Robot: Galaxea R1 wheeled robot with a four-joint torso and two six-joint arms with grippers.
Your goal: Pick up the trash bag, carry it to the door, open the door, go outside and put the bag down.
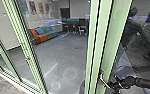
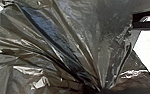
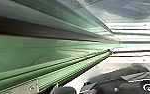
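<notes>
1. Floor (image 1: 66, 53): grey, seen through the glass in the head view. Its open span probably serves as a passage. Which side of the glass is outdoors cannot be told from it.
2. Door (image 1: 114, 37): glass in a green frame, upright stiles side by side. Whether it is latched or ajar cannot be determined.
3. Sofa (image 1: 44, 35): multicoloured, well apart from the door, against the far wall; likely placed there to leave the walkway free.
4. Bag (image 2: 66, 45): the item to be carried, at the left gripper (image 2: 99, 88). Its folds converge to a narrow neck there. The gripper is closed on this gathered plastic, presumably so that the load hangs from one point and the other arm is free for the door.
5. Right arm (image 1: 147, 84): extended across the glass, apparently to work the door without involving the bag.
6. Right gripper (image 1: 113, 85): at the handle. Whether it is open or gripping cannot be told.
7. Handle (image 1: 102, 75): metallic, mounted on the stile, where a pull or push should have good leverage.
</notes>
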